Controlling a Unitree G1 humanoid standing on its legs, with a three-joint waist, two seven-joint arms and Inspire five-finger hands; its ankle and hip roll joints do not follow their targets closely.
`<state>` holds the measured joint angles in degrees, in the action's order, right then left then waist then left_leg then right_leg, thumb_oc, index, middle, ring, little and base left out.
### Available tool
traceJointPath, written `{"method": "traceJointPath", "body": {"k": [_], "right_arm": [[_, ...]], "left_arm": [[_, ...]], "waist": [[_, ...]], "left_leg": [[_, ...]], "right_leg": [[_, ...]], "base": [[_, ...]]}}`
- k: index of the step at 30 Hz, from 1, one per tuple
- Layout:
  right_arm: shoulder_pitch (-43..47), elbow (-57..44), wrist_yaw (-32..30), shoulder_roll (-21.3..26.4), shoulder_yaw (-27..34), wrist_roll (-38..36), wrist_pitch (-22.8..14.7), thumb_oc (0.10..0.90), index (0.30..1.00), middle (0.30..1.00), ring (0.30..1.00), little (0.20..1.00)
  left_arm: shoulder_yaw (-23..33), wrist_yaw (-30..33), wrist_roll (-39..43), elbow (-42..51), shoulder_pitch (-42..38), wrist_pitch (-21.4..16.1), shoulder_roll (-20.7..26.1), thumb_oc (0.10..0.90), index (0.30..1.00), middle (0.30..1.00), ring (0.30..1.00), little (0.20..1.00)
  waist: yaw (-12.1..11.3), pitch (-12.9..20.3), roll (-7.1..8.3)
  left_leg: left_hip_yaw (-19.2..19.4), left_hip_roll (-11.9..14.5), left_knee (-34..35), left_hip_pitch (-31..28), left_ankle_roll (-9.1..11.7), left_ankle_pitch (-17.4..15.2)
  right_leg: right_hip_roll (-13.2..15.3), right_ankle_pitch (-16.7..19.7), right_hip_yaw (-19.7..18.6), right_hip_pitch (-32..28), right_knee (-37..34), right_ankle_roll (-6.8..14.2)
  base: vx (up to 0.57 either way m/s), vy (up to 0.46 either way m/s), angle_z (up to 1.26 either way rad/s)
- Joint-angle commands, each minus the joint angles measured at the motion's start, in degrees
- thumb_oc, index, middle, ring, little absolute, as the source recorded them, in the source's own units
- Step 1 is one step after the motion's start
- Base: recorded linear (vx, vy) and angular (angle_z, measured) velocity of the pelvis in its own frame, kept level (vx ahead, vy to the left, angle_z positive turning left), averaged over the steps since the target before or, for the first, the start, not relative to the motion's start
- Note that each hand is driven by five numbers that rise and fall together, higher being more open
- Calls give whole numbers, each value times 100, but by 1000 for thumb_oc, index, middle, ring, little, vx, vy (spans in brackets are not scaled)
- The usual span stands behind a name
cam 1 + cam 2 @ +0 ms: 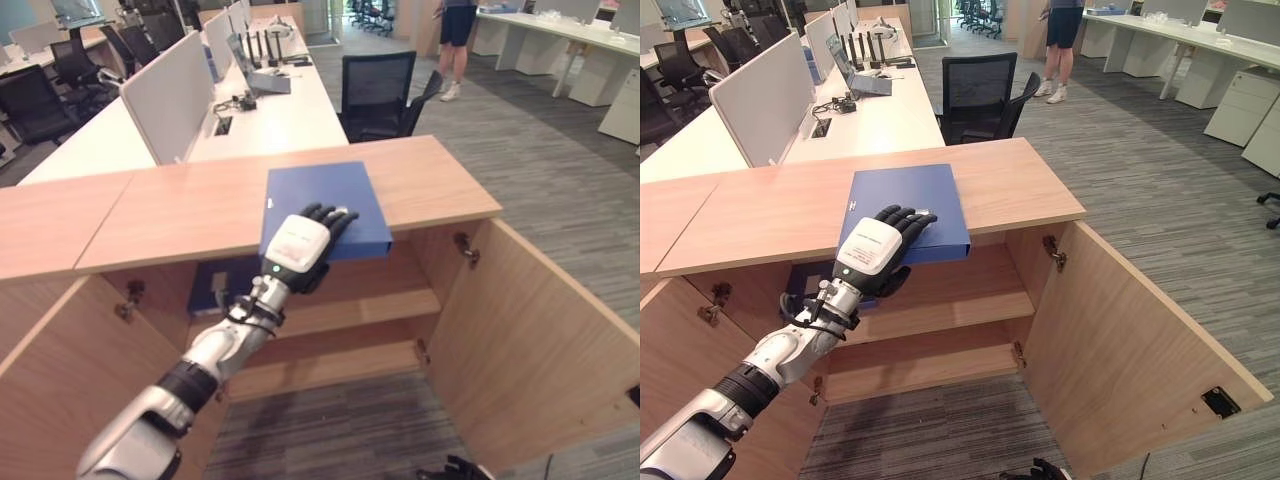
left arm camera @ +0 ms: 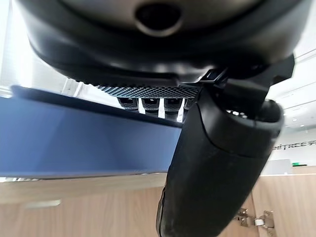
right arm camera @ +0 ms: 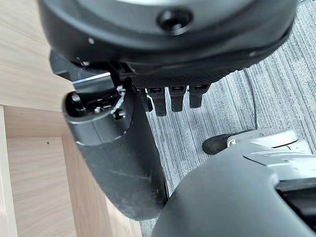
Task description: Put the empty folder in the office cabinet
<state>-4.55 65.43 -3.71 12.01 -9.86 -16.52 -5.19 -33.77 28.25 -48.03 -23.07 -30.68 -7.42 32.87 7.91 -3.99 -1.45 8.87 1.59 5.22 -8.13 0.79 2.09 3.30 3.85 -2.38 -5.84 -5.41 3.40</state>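
Note:
A blue folder point(image 1: 330, 200) lies flat on the wooden top of the office cabinet point(image 1: 180, 210), its near edge hanging out over the front. My left hand point(image 1: 298, 245) is open over that edge. The fingers lie spread over the cover and, in the left wrist view, the thumb point(image 2: 217, 173) sits under the folder point(image 2: 74, 143). Both cabinet doors stand wide open, the right door point(image 1: 540, 350) swung out toward me. My right hand point(image 3: 163, 44) hangs low over the carpet beside the cabinet, fingers relaxed and holding nothing.
A second blue binder point(image 1: 215, 285) stands inside on the upper shelf at the left. Bare shelves point(image 1: 340, 365) lie below it. Behind the cabinet are desks with dividers point(image 1: 170, 95), a black chair point(image 1: 380, 95) and a standing person point(image 1: 455, 40).

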Motion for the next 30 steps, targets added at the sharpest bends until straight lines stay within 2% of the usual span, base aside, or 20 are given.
{"method": "traceJointPath", "body": {"k": [1,11,12,13,14,30], "right_arm": [[-59,197,13,187,-101,-129,-101,800,900,900,900,900],[-56,237,15,193,-73,-158,-92,800,900,900,900,900],[-50,242,11,195,-68,-157,-94,800,900,900,900,900],[-46,251,8,191,-65,-162,-90,800,900,900,900,900],[-45,256,3,188,-61,-175,-86,800,900,900,900,900],[-26,229,-7,109,-63,-290,-82,800,900,900,900,900]], "left_arm": [[333,499,153,-287,-1443,131,150,800,900,900,900,900],[341,460,259,-553,-1474,225,65,800,900,900,900,900],[347,448,276,-552,-1472,230,57,701,752,752,752,752],[362,443,299,-554,-1479,236,41,627,641,641,641,641],[376,441,341,-573,-1484,246,16,400,300,300,300,300],[594,526,465,-125,-1496,207,7,400,300,300,300,300]], "waist": [[33,134,182],[52,140,215],[48,140,219],[48,140,221],[47,137,224],[9,130,232]], "left_leg": [[8,427,-22,-307,538,-523],[46,434,-22,-297,539,-517],[47,435,-22,-297,539,-518],[48,435,-22,-297,539,-520],[46,433,-22,-301,538,-522],[39,429,-22,-288,525,-518]], "right_leg": [[456,-296,291,-315,41,659],[438,-287,269,-281,41,658],[436,-287,268,-281,41,657],[437,-287,267,-281,41,657],[435,-289,265,-286,41,655],[449,-291,261,-279,41,651]], "base": [[0,0,0],[0,0,0],[0,0,0],[0,0,0],[0,0,0],[0,0,0]]}}
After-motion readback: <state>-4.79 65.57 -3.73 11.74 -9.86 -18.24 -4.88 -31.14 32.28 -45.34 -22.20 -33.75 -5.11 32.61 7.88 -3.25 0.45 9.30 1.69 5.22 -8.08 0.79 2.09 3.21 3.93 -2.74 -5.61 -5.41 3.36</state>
